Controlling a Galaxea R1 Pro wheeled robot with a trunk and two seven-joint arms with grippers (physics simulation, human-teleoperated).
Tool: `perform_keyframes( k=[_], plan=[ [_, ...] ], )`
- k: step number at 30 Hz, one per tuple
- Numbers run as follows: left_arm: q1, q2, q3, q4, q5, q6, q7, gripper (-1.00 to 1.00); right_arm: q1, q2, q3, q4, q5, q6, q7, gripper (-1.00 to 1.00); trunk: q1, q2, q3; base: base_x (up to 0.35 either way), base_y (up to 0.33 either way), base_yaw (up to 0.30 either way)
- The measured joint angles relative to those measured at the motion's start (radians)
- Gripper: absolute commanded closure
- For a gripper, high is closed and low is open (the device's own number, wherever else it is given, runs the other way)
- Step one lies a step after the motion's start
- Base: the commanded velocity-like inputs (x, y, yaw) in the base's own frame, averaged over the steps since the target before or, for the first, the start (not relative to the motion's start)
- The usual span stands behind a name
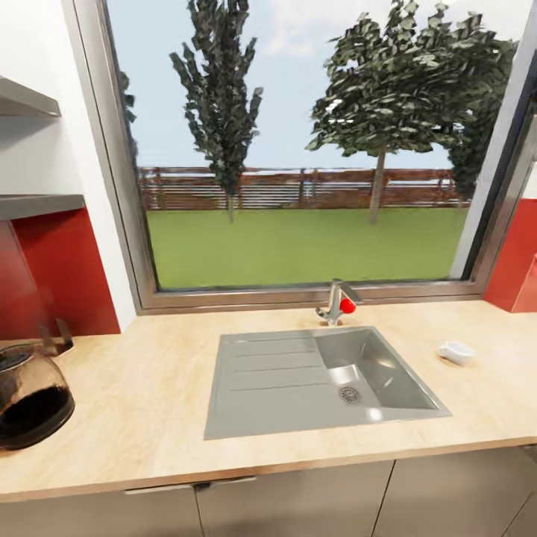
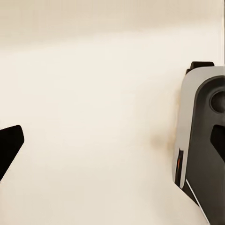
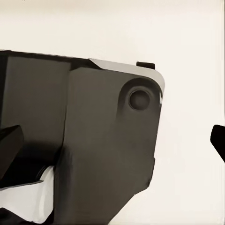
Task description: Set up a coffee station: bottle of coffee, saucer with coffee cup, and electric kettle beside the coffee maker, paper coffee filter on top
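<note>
At the far left of your head view, the electric kettle (image 1: 30, 399) stands on the kitchen countertop (image 1: 142, 418), partly cut off by the frame edge, with its black handle toward the red backsplash (image 1: 63, 276). Two grey shelves (image 1: 37, 203) project from the wall above it. At centre, the inset grey sink (image 1: 321, 380) sits below the window (image 1: 298, 149); its tap (image 1: 337, 302), fitted with a red knob, stands at the rear rim. To the right of the sink, the coffee cup (image 1: 456, 352) rests directly on the worktop, well apart from the kettle.

Your left wrist view shows two dark fingertips set far apart over a pale floor, beside a grey-and-white robot body part (image 2: 204, 140). Your right wrist view shows two fingertips (image 3: 9, 147) set far apart, so that gripper stands released. The left gripper stands released too.
</note>
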State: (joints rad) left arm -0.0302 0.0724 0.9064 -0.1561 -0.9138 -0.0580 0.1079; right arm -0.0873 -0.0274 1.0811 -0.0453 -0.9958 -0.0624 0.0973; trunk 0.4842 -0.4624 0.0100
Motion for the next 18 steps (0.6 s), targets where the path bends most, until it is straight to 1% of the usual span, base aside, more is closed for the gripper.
perform_keyframes(
  k=[1,2,4,6,10,18],
  plan=[
    [0.0,0.0,0.0,0.0,-0.002,0.0,0.0,-1.0,0.0,0.0,0.0,0.003,-0.007,0.0,0.0,-1.0,0.0,0.0,0.0,0.0,-0.213,-0.268],
    [0.0,0.0,0.0,0.004,-0.006,0.001,0.001,-1.0,0.0,-0.001,0.0,0.007,-0.023,0.0,0.0,-1.0,0.0,0.0,0.0,0.0,-0.233,-0.268],
    [0.0,-0.001,0.0,0.019,-0.021,0.001,0.002,-1.0,0.0,-0.003,0.0,0.011,-0.057,0.0,0.0,-1.0,0.0,0.0,0.0,0.0,-0.251,-0.268],
    [0.0,-0.001,0.0,0.033,-0.038,0.001,0.002,-1.0,0.0,-0.004,0.0,0.014,-0.078,0.0,0.0,-1.0,0.0,0.0,0.0,0.0,-0.262,-0.25],
    [0.0,-0.001,0.0,0.04,-0.049,0.001,0.003,-1.0,0.0,-0.003,0.001,0.015,-0.088,0.001,0.0,-1.0,0.0,0.0,0.0,0.0,-0.269,-0.112],
    [0.0,-0.001,0.0,0.048,-0.054,0.001,0.002,-1.0,0.0,-0.003,0.001,0.015,-0.092,0.001,0.002,-1.0,0.0,0.0,0.0,0.005,-0.273,-0.014]
  ],
)
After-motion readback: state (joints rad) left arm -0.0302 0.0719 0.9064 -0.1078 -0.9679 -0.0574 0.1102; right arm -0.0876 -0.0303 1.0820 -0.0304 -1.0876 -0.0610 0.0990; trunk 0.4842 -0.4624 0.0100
